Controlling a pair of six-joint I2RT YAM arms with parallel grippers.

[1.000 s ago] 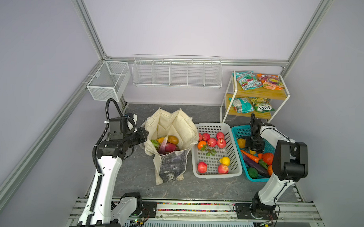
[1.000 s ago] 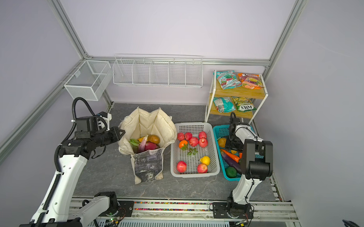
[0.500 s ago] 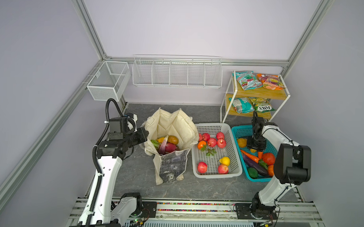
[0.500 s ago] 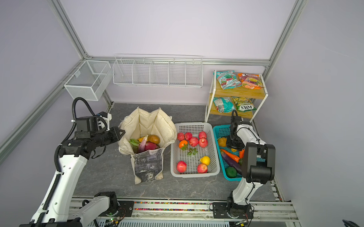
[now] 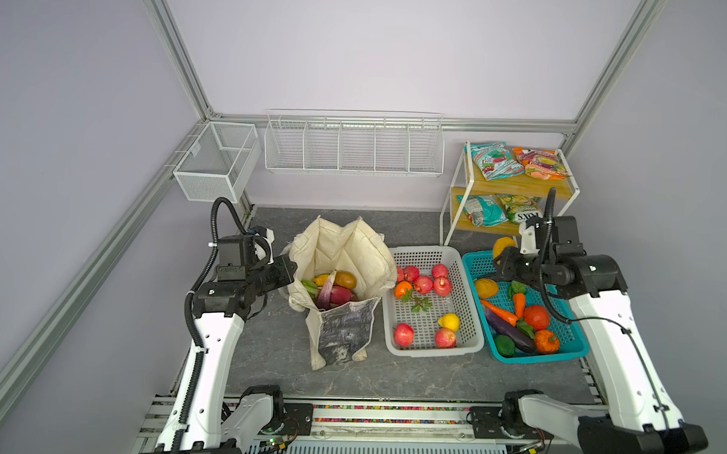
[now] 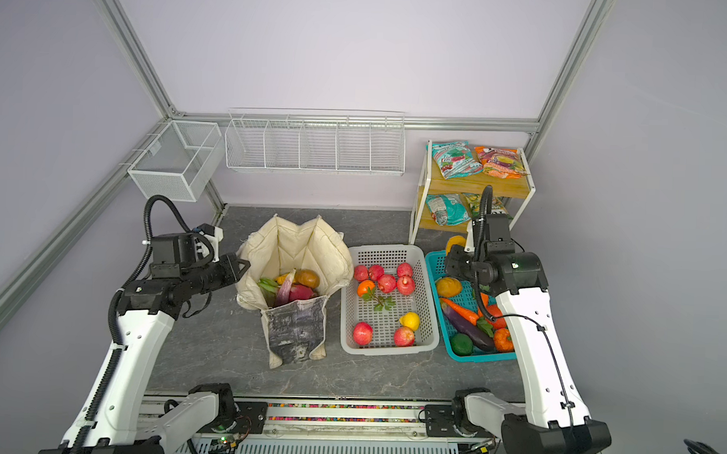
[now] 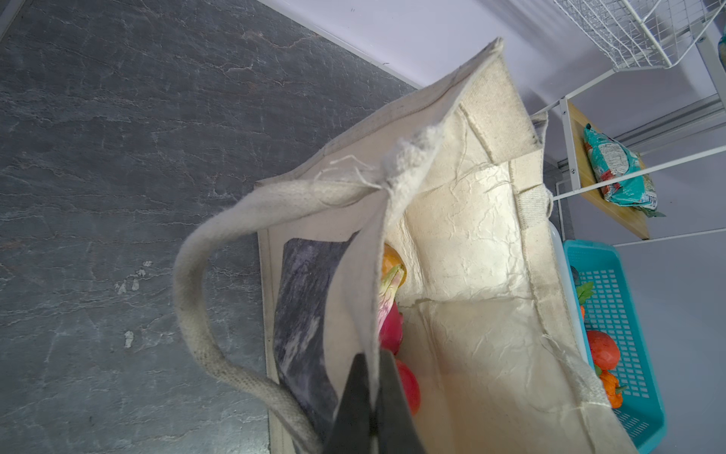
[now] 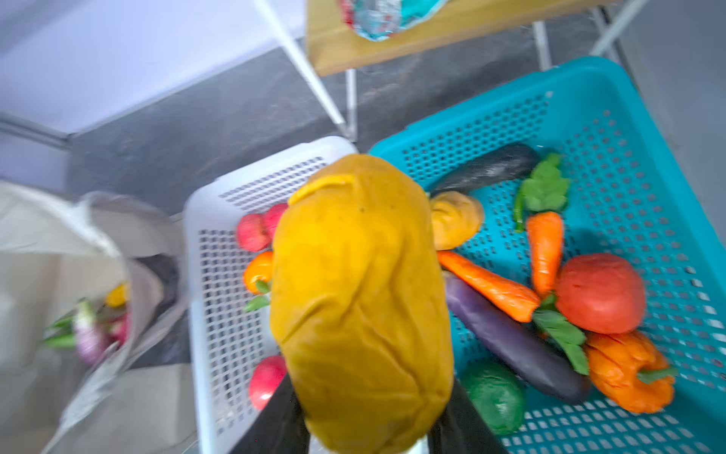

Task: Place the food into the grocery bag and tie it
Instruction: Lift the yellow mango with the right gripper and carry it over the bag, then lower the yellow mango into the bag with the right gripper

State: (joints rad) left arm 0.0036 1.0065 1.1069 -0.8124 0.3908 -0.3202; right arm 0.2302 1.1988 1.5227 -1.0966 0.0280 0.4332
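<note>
One second ago my right tool (image 5: pixel 503 260) is low inside the teal basket (image 5: pixel 540 359), its jaws wider. Now it is clenched on a yellow piece (image 8: pixel 361 306) of the food and holds it lifted, free above the far corner of that basket, near the right edge of the table (image 5: pixel 274 358). In the right wrist view the two jaws press on both sides of the piece.

My left tool (image 7: pixel 371 397) does not change: it stays clenched on the side wall of the grocery bag (image 5: pixel 344 252) and keeps the mouth open. The bag stands left of the middle of the table, just beside the white basket (image 5: pixel 432 351), with the dragon fruit (image 5: pixel 336 295) and other pieces already inside.

So I judge the pick is done, and what remains for this piece is to carry it over the white basket to the open bag. The piece looks big for my jaws; I think it can slip if I swing fast.
</note>
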